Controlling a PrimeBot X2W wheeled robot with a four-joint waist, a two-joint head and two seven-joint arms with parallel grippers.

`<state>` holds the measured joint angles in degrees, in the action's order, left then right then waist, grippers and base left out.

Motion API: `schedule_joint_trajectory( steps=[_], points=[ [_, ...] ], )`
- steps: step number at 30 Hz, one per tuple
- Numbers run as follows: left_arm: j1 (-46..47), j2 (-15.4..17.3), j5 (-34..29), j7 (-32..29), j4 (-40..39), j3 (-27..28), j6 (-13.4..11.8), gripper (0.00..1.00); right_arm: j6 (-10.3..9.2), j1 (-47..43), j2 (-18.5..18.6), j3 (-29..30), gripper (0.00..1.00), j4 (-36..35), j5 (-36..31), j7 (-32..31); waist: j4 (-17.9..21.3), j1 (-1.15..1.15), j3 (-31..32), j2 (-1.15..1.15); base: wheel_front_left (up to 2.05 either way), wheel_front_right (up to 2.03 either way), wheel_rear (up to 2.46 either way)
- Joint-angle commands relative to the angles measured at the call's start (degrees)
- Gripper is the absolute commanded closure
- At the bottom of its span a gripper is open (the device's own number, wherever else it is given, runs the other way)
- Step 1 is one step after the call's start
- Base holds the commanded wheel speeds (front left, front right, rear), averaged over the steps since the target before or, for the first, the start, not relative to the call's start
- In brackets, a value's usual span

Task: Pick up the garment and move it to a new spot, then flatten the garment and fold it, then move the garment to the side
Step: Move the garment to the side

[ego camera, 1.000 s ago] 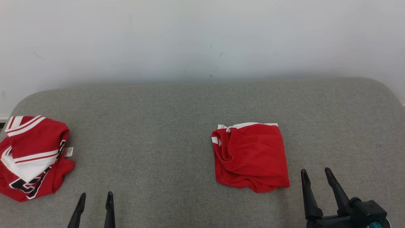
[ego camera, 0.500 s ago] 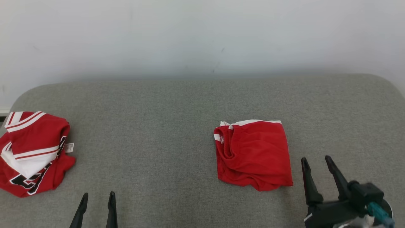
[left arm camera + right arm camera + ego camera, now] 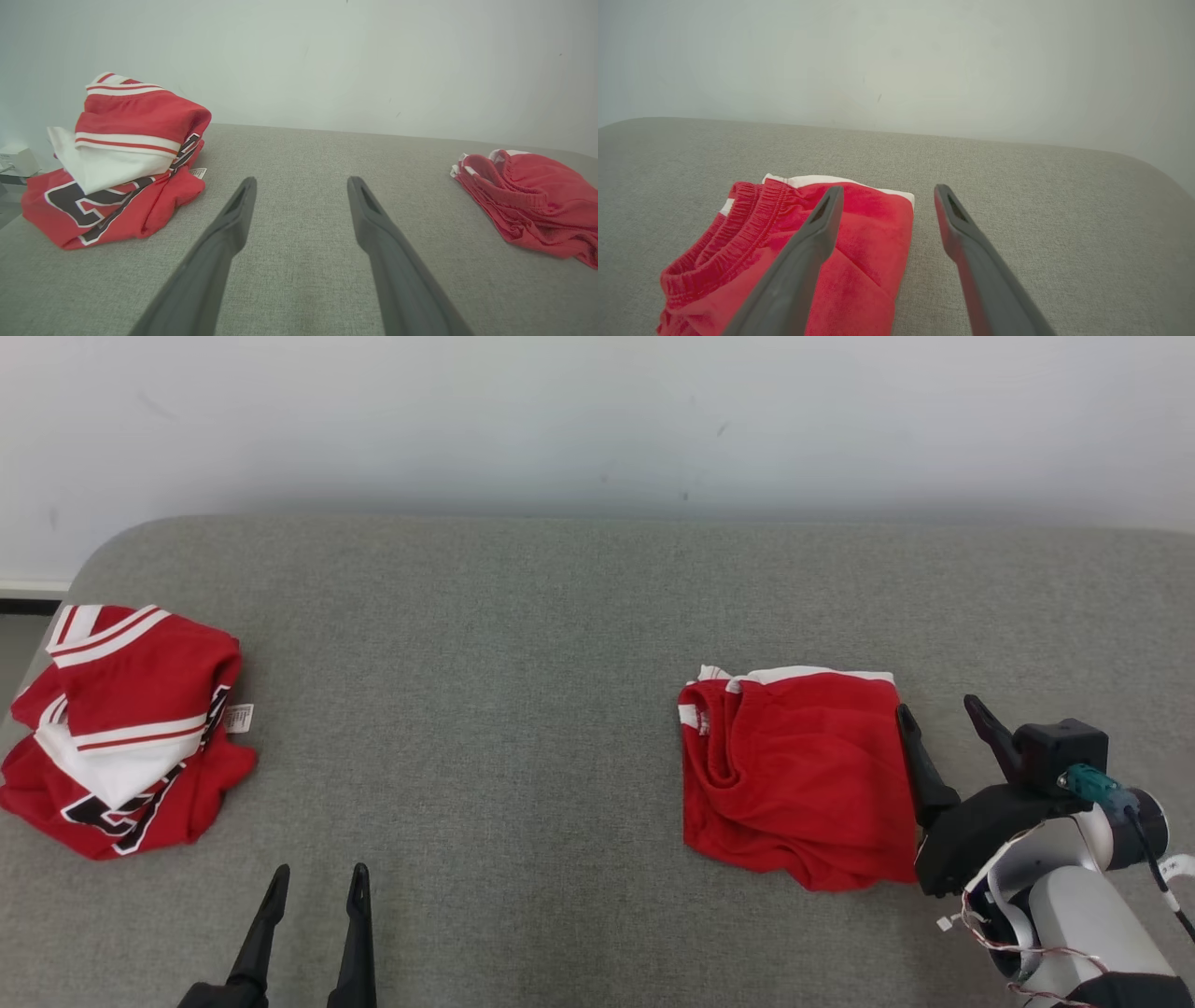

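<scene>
The garment (image 3: 794,775), red shorts folded into a rough rectangle with a white band along the far edge and a gathered waistband at the left side, was seen lying flat on a grey upholstered surface (image 3: 523,644). The right gripper (image 3: 938,707) was positioned at the garment's right edge, its two dark fingers spread apart and nothing held between them. In the right wrist view, one finger of the right gripper (image 3: 888,187) was seen over the garment (image 3: 873,233) near its right border. The other was seen over bare grey fabric (image 3: 1041,210) just right of that border. Whether either finger touched the cloth could not be told.

The left gripper (image 3: 319,870) was found well to the left of the garment and nearer the robot, with its fingers also parted and empty. In the left wrist view, the left gripper (image 3: 302,179) was pointed along the surface (image 3: 299,149), and the garment (image 3: 528,200) was seen off to its right.

Far to the left of the garment, a second pile (image 3: 121,728) of red, white and black cloth was heaped at the surface's end, with a small white label (image 3: 239,718) at the side facing the garment. Beyond the garment a pale wall (image 3: 560,420) was seen.
</scene>
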<state>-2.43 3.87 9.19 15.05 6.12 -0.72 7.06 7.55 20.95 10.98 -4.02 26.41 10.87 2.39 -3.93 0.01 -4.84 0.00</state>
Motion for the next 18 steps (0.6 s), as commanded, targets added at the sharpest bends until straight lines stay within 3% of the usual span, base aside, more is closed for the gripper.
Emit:
schedule_joint_trajectory(
  steps=[1,8,18],
  points=[
    [0.9,-0.3,-0.3,0.2,0.2,-0.2,0.0,0.00,-0.15,1.6,0.7,-0.6,0.00,1.5,0.3,-0.3,-1.5,-0.01,-1.5,0.00,0.00,0.00,0.00],
    [2.4,-0.6,0.0,0.2,0.8,-0.5,0.1,0.00,-0.15,7.0,2.4,-1.7,0.00,10.7,1.6,-3.0,-2.7,-0.01,-3.1,0.00,0.00,0.00,0.00],
    [4.1,-0.8,0.2,0.2,1.3,-0.5,0.2,0.00,-0.15,10.7,1.0,-2.2,0.00,21.5,4.3,-3.7,-2.9,-0.01,-4.7,0.00,0.00,0.00,0.00]
  ],
)
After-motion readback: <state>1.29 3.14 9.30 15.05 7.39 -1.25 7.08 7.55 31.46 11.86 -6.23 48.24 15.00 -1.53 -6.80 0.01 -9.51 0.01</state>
